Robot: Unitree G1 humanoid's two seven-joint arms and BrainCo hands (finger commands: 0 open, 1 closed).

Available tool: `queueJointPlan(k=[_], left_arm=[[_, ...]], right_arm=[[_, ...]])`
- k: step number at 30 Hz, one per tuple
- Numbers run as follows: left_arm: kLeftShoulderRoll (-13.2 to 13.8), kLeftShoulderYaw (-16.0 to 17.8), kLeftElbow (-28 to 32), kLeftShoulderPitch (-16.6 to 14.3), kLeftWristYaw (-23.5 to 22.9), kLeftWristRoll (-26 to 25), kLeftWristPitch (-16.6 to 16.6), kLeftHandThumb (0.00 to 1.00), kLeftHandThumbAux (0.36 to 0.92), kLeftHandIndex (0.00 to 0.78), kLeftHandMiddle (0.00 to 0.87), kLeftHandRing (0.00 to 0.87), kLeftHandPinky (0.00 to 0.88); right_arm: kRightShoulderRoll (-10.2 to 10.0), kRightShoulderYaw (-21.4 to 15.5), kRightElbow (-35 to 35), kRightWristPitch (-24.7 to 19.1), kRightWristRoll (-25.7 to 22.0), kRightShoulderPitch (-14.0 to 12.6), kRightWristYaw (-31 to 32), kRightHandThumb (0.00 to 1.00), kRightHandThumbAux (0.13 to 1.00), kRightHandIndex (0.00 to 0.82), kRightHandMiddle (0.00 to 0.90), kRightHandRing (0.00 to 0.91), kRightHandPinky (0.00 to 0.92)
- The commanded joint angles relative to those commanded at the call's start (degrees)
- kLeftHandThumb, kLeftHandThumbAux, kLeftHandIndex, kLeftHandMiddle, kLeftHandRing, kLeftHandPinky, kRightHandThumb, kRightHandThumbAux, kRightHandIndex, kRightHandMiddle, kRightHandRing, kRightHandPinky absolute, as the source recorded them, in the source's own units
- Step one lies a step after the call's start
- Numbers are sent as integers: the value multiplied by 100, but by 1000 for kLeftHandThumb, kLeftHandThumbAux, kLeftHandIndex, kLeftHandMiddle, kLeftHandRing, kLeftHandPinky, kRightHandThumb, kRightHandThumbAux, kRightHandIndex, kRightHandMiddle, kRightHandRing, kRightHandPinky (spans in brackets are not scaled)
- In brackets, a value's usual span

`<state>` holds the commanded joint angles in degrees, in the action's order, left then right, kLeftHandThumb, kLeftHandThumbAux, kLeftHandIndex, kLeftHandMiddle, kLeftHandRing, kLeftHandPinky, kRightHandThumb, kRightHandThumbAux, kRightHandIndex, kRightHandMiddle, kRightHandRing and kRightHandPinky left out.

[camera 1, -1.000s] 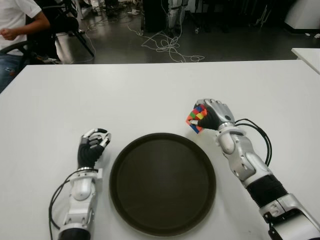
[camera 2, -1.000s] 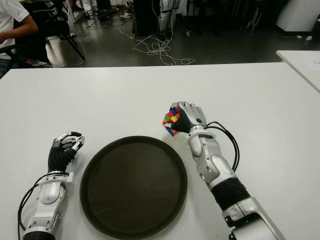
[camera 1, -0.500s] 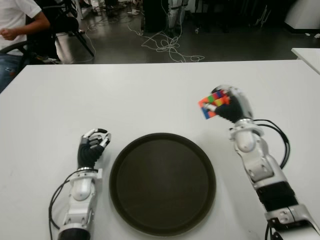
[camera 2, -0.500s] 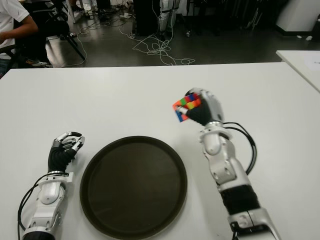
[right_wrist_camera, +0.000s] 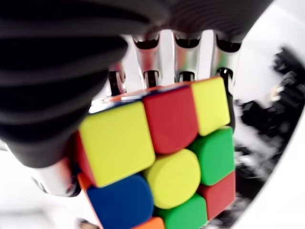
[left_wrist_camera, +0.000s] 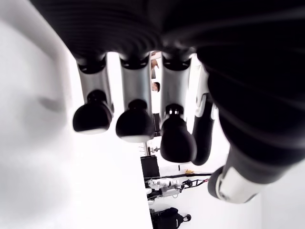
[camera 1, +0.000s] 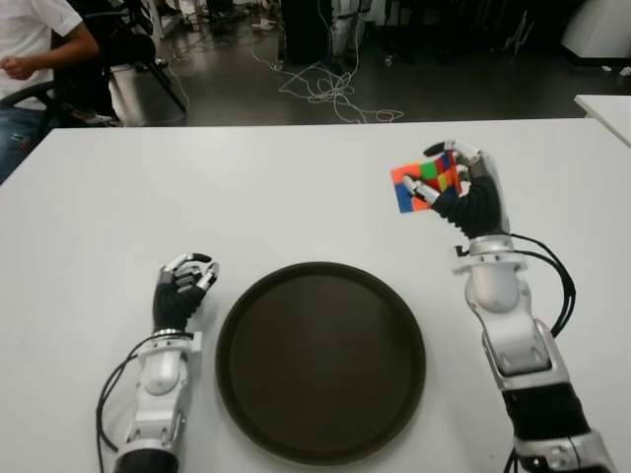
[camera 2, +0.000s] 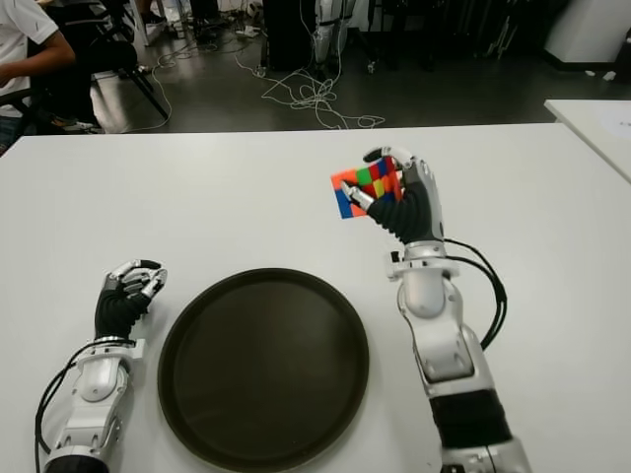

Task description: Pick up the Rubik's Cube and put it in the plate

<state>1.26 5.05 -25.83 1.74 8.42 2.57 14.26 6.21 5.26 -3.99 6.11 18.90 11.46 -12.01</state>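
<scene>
Right hand [camera 1: 471, 197] thumb and some fingers clamp Rubik's Cube [camera 1: 424, 182], raised beyond plate [camera 1: 320, 360]; left hand [camera 1: 180, 291] curled, empty.

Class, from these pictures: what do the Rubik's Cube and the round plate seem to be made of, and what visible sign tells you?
Rubik's Cube, held in the right hand: likely glossy plastic, judging by bright solid-coloured tiles with rounded, faintly shiny edges. Plate: dark brown, probably plastic or coated tray with a matte, low-sheen surface and a raised rim; the exact material is unclear.

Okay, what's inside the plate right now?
Nothing shows inside the plate; its dark surface is bare. The Rubik's Cube is held above the table by the right hand, beyond the rim. Left hand shows left of it.
</scene>
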Motion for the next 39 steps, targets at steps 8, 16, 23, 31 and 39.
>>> queueJointPlan(k=[8, 16, 23, 31, 39], left_arm=[[-27, 34, -40, -33, -23, -64, 21, 703, 708, 442, 813, 834, 815], [-19, 29, -159, -62, -49, -61, 195, 703, 708, 443, 811, 833, 814], [11, 20, -234, -73, -87, -49, 322, 701, 708, 442, 813, 835, 817], [44, 23, -371, -121, -114, -40, 441, 702, 708, 442, 815, 835, 815], [49, 13, -385, -122, -113, -25, 497, 704, 708, 443, 812, 830, 809]], right_arm=[[-50, 190, -10, 408, -162, -133, 330, 692, 724, 439, 817, 826, 816], [36, 305, 66, 851, -258, -174, 714, 688, 725, 439, 813, 823, 817], [-75, 870, -109, 881, -387, -511, 1284, 684, 725, 439, 821, 832, 826], [171, 1124, -516, 425, -505, -650, 2179, 682, 730, 438, 802, 819, 806], [496, 1535, -812, -364, -360, -496, 3175, 681, 733, 436, 791, 802, 775]])
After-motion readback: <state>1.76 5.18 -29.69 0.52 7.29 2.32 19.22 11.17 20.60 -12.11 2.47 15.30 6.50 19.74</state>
